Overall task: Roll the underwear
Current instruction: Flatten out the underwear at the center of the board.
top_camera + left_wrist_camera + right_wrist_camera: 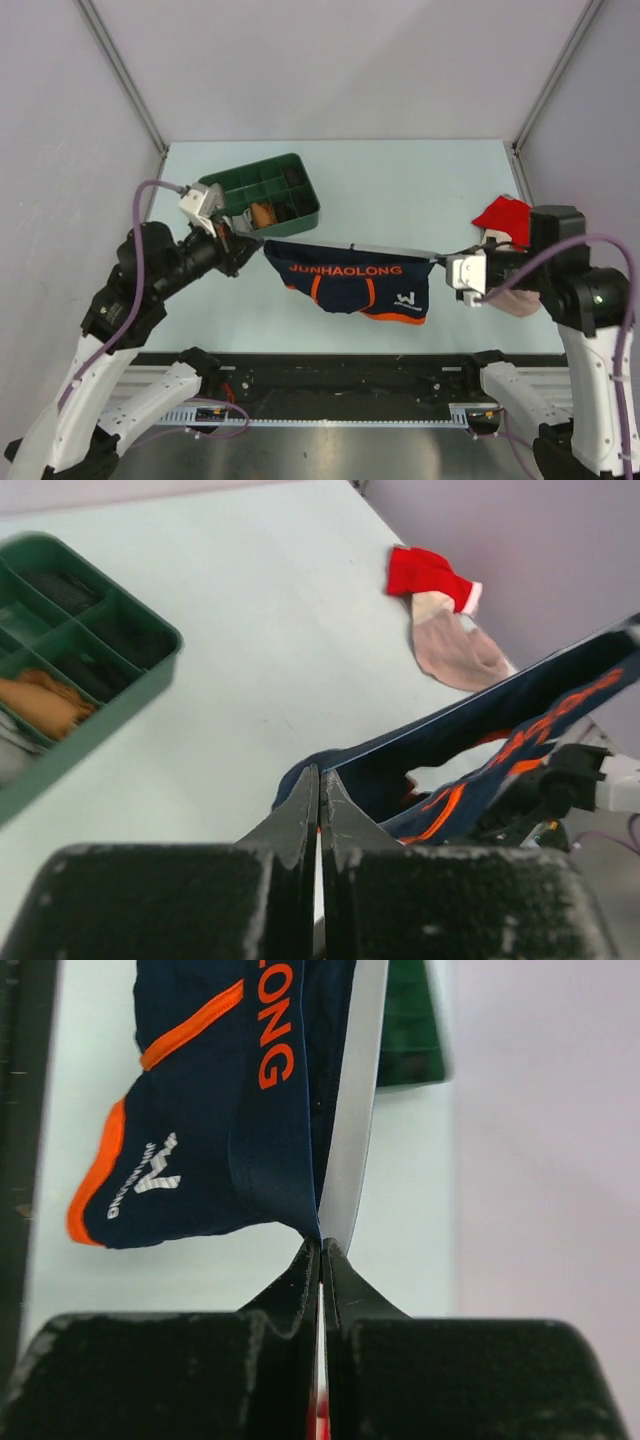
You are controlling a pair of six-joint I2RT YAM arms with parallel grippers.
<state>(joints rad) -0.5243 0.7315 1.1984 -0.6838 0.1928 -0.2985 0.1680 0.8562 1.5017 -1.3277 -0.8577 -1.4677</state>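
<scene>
The navy underwear (pixel 350 282) with orange trim and white lettering hangs stretched in the air between my two grippers, above the table's middle. My left gripper (pixel 250 243) is shut on its left waistband corner; in the left wrist view (pixel 320 780) the fabric (pixel 450 750) runs away from the closed tips. My right gripper (pixel 440 262) is shut on the right waistband corner; in the right wrist view (pixel 322 1250) the cloth (pixel 200 1130) hangs from the closed tips.
A green compartment tray (pixel 262 195) with small items stands at the back left, just behind the left gripper. A red cloth (pixel 502 218) and a beige-pink cloth (pixel 515 300) lie at the right, by the right arm. Enclosure walls stand on both sides.
</scene>
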